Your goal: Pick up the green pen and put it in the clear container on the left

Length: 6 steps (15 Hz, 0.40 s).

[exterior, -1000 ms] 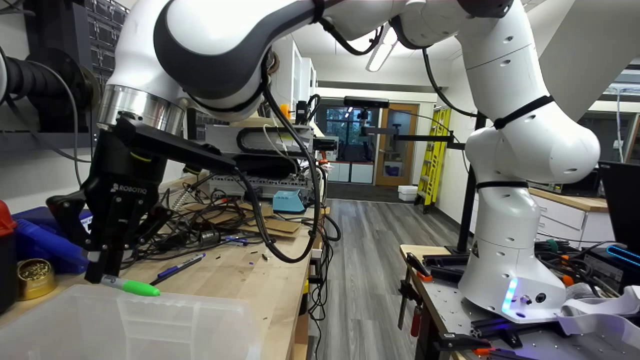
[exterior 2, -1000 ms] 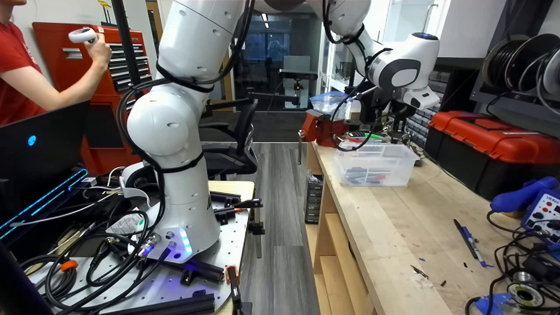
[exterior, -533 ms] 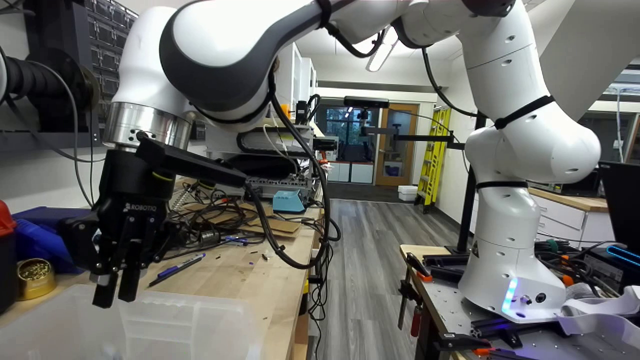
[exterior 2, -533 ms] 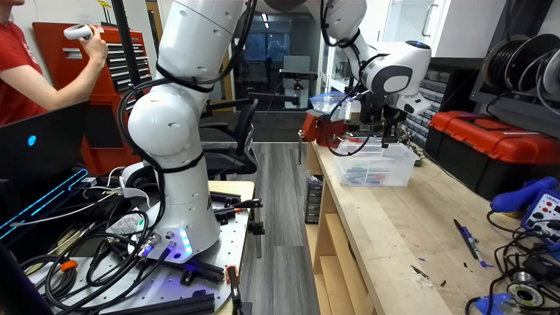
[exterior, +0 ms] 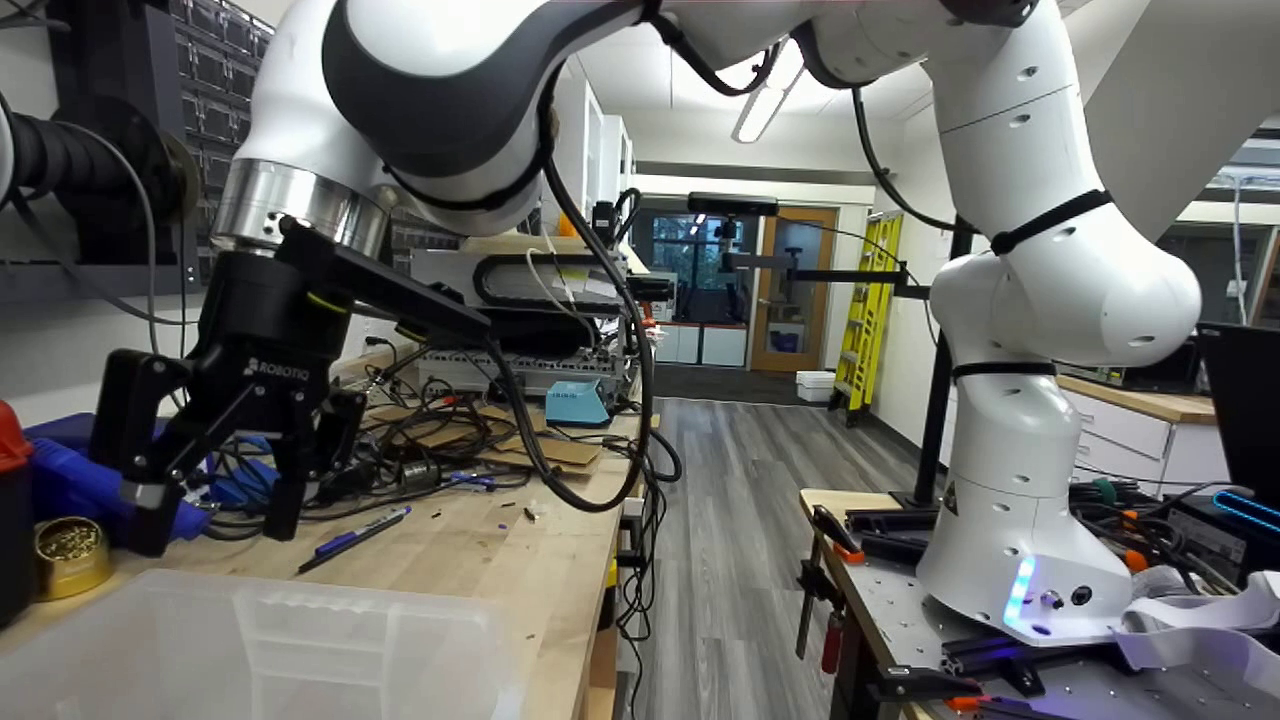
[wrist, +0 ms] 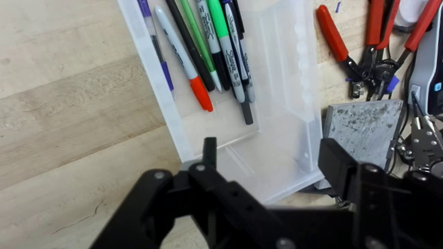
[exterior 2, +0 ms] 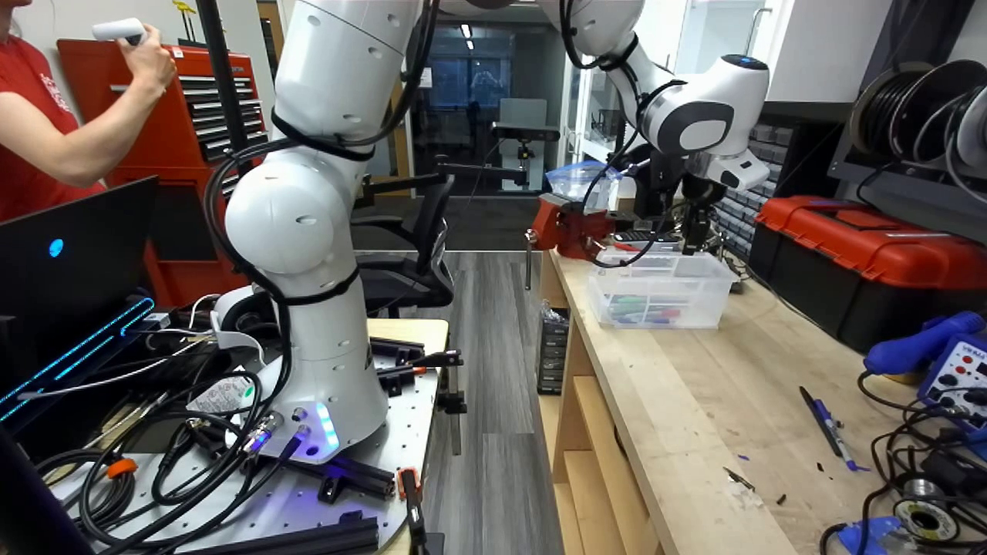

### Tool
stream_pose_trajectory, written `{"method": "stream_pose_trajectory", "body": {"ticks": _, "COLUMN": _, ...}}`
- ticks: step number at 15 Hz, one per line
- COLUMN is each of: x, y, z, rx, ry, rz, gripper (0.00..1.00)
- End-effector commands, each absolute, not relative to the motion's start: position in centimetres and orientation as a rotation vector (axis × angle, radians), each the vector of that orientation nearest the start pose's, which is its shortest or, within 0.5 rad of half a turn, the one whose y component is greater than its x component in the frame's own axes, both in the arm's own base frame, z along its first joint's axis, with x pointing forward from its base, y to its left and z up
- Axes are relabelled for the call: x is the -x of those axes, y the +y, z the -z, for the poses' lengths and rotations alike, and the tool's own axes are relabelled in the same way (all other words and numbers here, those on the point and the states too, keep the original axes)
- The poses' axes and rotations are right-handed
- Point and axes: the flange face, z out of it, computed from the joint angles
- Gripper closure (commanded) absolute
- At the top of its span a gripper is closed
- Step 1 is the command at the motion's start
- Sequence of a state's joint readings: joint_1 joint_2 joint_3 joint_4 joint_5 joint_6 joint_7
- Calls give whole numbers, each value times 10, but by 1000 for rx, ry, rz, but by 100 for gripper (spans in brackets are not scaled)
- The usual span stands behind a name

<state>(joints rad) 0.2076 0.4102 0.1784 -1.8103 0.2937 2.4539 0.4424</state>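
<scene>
The clear container [wrist: 152, 76] shows in the wrist view, holding several pens and markers. Among them lies the green pen [wrist: 228, 48], a grey marker with a bright green cap. A slim all-green pen [wrist: 200, 38] lies near it, one marker between them. My gripper [wrist: 266, 150] hangs over the end of the container, jaws wide apart with nothing between them. In an exterior view the gripper [exterior: 217, 530] is above the far side of the container [exterior: 330, 600]; the pens inside cannot be made out there. Blurry green shows through the wall of the container [exterior 2: 663, 289] in an exterior view.
Red-handled pliers [wrist: 332, 33] and a metal block [wrist: 363, 131] stand beside the container. A red vise [exterior 2: 570, 227] is behind it. Blue and black pens [exterior: 355, 535], tangled cables [exterior: 420, 450] and a red-lidded toolbox [exterior 2: 871, 262] occupy the bench.
A second ago the gripper was shut on the green-capped marker above the container. It dipped, the marker left its jaws, and now it has risen and opened wide.
</scene>
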Motion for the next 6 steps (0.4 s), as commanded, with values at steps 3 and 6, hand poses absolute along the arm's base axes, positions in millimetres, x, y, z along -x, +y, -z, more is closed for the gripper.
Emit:
{"method": "stream_pose_trajectory", "body": {"ticks": 3, "x": -619, "y": 204, "z": -363, "rx": 2798, "ry": 513, "rz": 224, "gripper": 0}}
{"method": "stream_pose_trajectory", "body": {"ticks": 6, "x": -631, "y": 206, "z": -357, "rx": 2789, "ry": 476, "rz": 203, "gripper": 0}}
